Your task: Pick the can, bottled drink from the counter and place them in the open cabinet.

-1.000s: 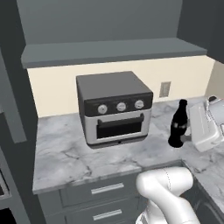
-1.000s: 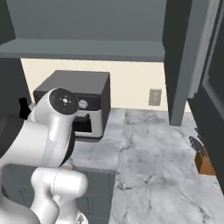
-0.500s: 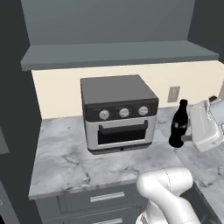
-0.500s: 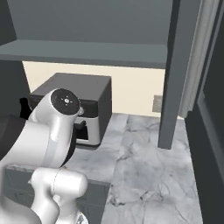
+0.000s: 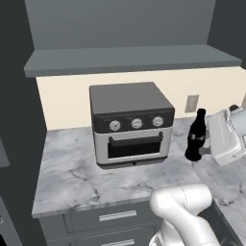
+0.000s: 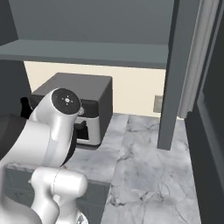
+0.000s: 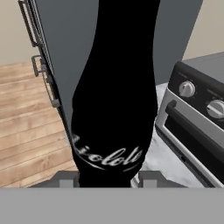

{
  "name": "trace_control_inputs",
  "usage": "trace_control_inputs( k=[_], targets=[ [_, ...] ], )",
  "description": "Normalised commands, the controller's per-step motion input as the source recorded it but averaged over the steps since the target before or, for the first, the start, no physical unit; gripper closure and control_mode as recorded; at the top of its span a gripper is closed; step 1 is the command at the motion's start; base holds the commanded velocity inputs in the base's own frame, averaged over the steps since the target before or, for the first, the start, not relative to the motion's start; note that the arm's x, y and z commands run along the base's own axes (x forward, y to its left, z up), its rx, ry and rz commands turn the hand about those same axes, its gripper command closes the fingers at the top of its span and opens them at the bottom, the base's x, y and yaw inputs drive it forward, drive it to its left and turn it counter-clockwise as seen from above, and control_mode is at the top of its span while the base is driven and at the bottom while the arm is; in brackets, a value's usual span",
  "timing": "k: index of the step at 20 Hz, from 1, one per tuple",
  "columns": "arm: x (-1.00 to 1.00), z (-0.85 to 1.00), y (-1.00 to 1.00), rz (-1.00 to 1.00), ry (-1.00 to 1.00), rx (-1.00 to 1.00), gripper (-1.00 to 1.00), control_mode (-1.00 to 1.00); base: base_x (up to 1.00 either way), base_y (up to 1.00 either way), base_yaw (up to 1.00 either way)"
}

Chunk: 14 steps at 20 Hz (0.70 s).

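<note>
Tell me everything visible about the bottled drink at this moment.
The bottled drink is a glossy black, contoured cola-style bottle with a narrow neck, a small cap and faint white lettering low on its body. It stands upright, clamped at its lower body by the gripper, to the right of the toaster oven, seemingly above the marble countertop. Whether its base touches the marble is unclear. In the hand view it stands between the fingertips.

Black bottled drink [image 5: 195, 138], white script; grey-black toaster oven [image 5: 130, 122]; grey-veined marble countertop [image 5: 72, 178].

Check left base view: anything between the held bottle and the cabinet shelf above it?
Nothing. Above the bottled drink, clamped in the gripper, only bare cream wall and a wall outlet show below the open cabinet shelf.
</note>
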Motion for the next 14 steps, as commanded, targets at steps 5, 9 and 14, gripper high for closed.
trace_control_inputs(
  k=[5, 9, 14],
  targets=[
    [0.02, 0.00, 0.08, -0.01, 0.00, 0.00, 1.00, -1.00, 0.00, 0.00, 0.00],
    [0.06, 0.01, 0.45, -0.27, -0.07, -0.08, 1.00, -1.00, 0.00, 0.00, 0.00],
    [0.30, 0.26, 0.30, -0.42, -0.03, -0.04, 1.00, -1.00, 0.00, 0.00, 0.00]
  ],
)
